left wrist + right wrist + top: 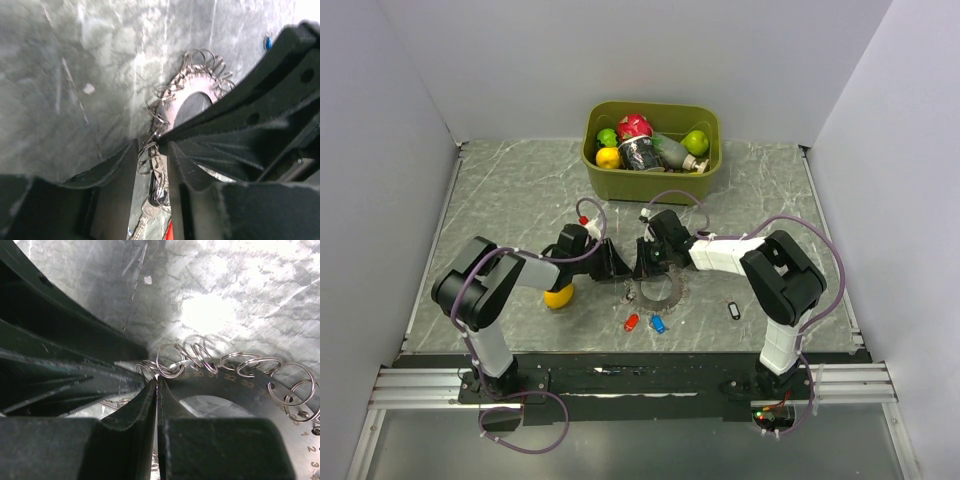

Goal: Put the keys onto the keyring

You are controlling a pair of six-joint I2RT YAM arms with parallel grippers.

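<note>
The keyring [660,293], a flat grey ring with small wire rings along its rim, lies in front of my right gripper. My right gripper [157,381] is shut on its thin rim [240,385], beside numbered holes. My left gripper [151,145] stands narrowly open at the ring's left edge [172,112]. Wire rings and a black-headed key with a silver blade [146,212] show in its gap. It meets the right gripper [646,262] tip to tip in the top view, where the left gripper [618,264] is on the left. Red [631,322], blue [658,324] and black [734,311] keys lie loose on the table.
A yellow lemon [560,296] sits under my left forearm. A green bin [620,178] of fruit and bottles stands at the back centre. White walls close the table on the left, right and back.
</note>
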